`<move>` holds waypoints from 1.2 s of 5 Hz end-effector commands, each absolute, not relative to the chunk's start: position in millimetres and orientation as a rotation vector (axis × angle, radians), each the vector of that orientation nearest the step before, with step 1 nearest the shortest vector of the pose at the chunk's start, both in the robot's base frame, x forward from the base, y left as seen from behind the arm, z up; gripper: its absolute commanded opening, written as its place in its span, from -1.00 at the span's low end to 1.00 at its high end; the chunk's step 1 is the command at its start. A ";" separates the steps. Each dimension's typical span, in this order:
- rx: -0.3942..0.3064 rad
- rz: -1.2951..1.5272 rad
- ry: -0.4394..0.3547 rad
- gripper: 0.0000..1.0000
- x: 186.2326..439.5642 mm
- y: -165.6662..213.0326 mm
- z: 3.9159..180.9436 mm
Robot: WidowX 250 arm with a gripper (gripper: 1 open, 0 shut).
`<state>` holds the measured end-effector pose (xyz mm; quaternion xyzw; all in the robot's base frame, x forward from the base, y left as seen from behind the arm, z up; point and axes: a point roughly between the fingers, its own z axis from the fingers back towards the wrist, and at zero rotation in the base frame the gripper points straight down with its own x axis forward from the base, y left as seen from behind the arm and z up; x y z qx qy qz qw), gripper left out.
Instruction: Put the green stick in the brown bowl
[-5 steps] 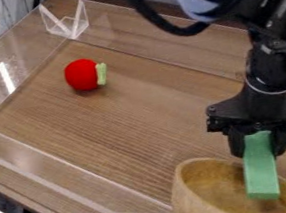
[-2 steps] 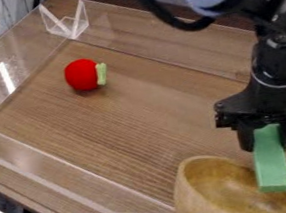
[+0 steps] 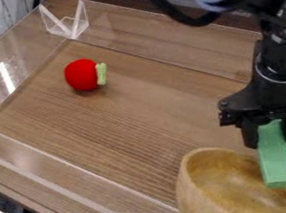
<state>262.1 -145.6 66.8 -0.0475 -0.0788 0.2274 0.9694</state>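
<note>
The brown bowl (image 3: 209, 184) lay nearest, cut off by the bottom of the view. Over its far right part hung the green stick (image 3: 276, 159), upright or nearly so, its lower end in front of the bowl's inside; whether it touched the wood could not be told. The hand (image 3: 271, 132) was pinching the stick by its upper end. Let go there, the stick could have tipped against the thick rim and toppled outward, since it seemed to hang closer to the right side than to the middle. Lowered too far, its end might have pushed on the bowl and slid or tilted it along the bench (image 3: 103, 135). A loose pinch could also have let the stick swivel. Farther off, the red ball (image 3: 85, 75) sat well apart, unlikely to interfere.
</note>
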 end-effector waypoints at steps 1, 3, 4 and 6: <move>-0.130 0.462 -0.196 -1.00 264.2 -158.1 78.2; -0.127 0.575 -0.209 -1.00 249.0 -156.6 75.4; -0.125 0.621 -0.209 -1.00 243.7 -155.6 73.2; -0.116 0.786 -0.220 -1.00 240.4 -156.0 73.9</move>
